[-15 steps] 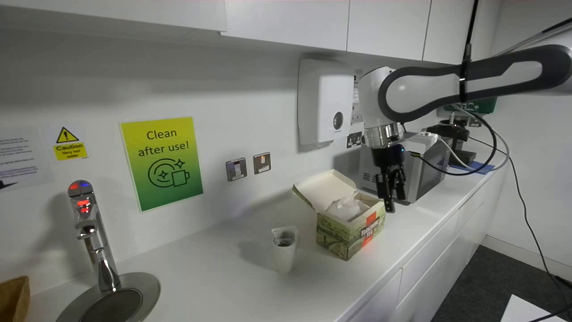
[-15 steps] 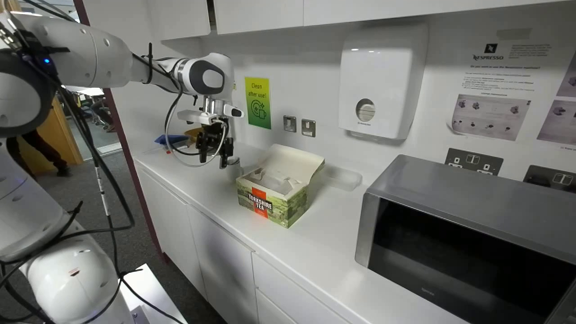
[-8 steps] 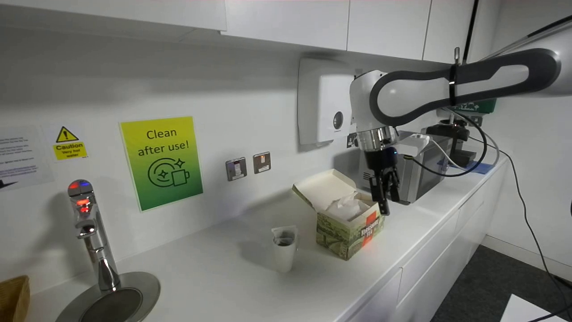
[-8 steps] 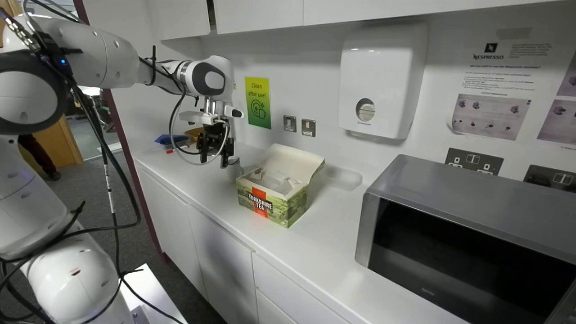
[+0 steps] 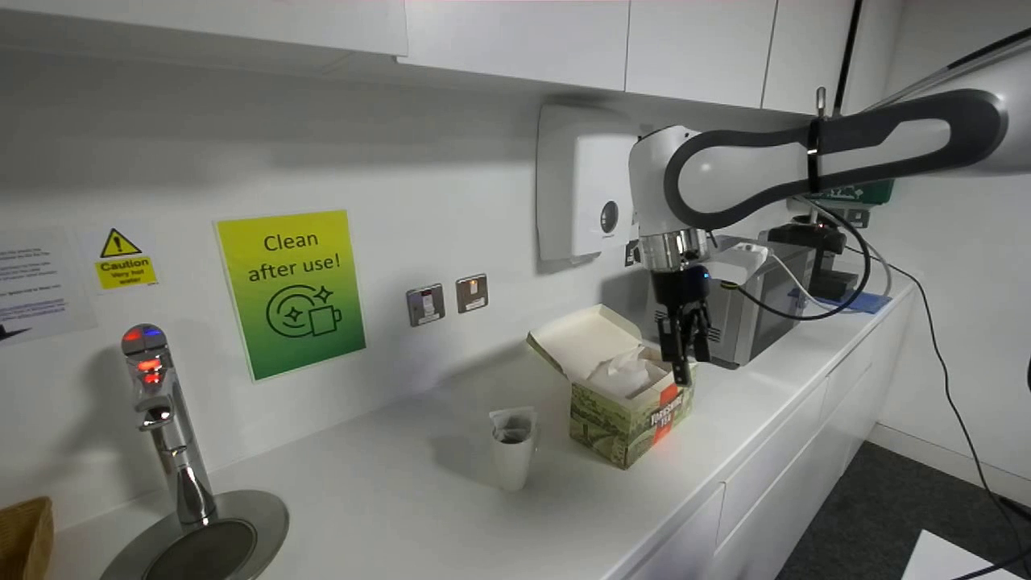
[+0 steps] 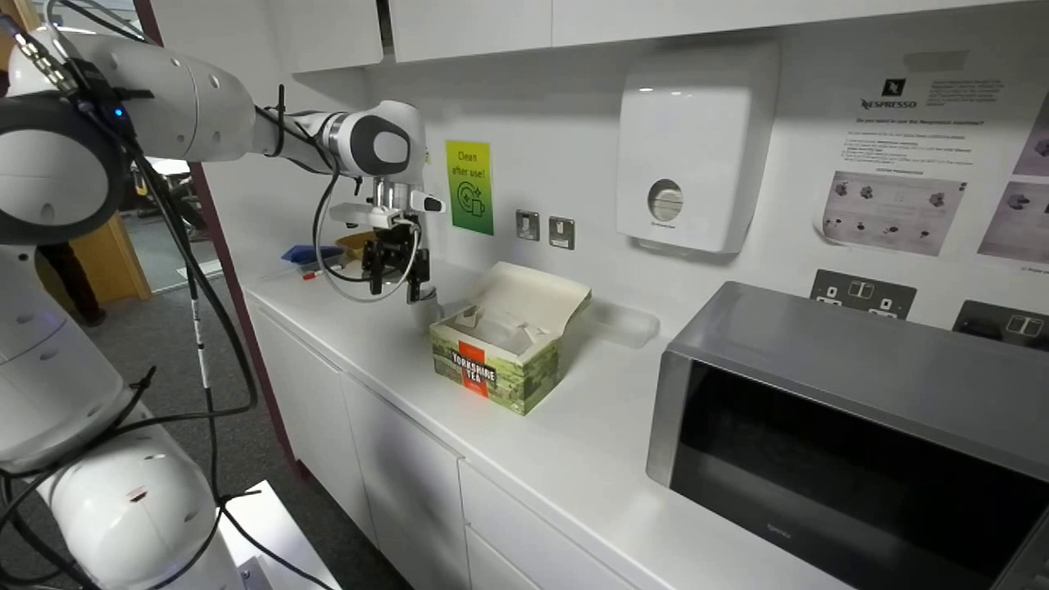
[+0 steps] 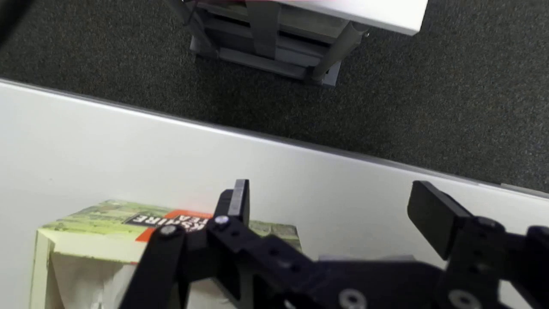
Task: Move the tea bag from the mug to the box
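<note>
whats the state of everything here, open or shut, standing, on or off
gripper, open, holding nothing
mug, upright
tea bag, poking up out of the mug
box, upright, lid open
microwave, door shut
tap, red lights on, no water seen running
drawers, shut

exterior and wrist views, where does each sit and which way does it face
An exterior view, near the tap, faces along the counter toward the box; arm and fingers show.
An exterior view, near the microwave, faces back over the box to the sign; arm and fingers show.
Wrist view, at the arm's end, looks down past open fingers at counter, box, floor.
Both exterior views share mug, box, microwave, sign.
</note>
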Robot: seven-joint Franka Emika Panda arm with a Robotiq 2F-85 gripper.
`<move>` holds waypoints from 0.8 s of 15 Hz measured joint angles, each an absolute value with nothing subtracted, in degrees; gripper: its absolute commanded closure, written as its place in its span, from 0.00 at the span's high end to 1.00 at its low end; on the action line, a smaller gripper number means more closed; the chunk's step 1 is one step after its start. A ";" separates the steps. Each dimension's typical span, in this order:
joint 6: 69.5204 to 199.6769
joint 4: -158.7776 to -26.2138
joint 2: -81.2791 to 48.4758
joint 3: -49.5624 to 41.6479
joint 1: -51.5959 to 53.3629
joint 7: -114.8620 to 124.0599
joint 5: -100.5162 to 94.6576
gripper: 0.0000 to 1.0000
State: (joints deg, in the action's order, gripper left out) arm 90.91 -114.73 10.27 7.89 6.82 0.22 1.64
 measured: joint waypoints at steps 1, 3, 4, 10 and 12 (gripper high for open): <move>93.20 -114.71 10.14 8.08 6.87 0.21 1.33 1.00; 97.81 -114.61 9.60 8.63 6.99 0.21 0.71 1.00; 99.82 -114.47 9.03 8.82 7.22 0.12 0.70 1.00; 107.62 -110.40 -0.43 10.31 9.91 -4.29 2.31 1.00; 108.30 -107.79 -4.51 11.02 10.61 -6.66 2.27 1.00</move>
State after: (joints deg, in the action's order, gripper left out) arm 108.30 -107.79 -4.51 11.02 10.61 -6.66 2.27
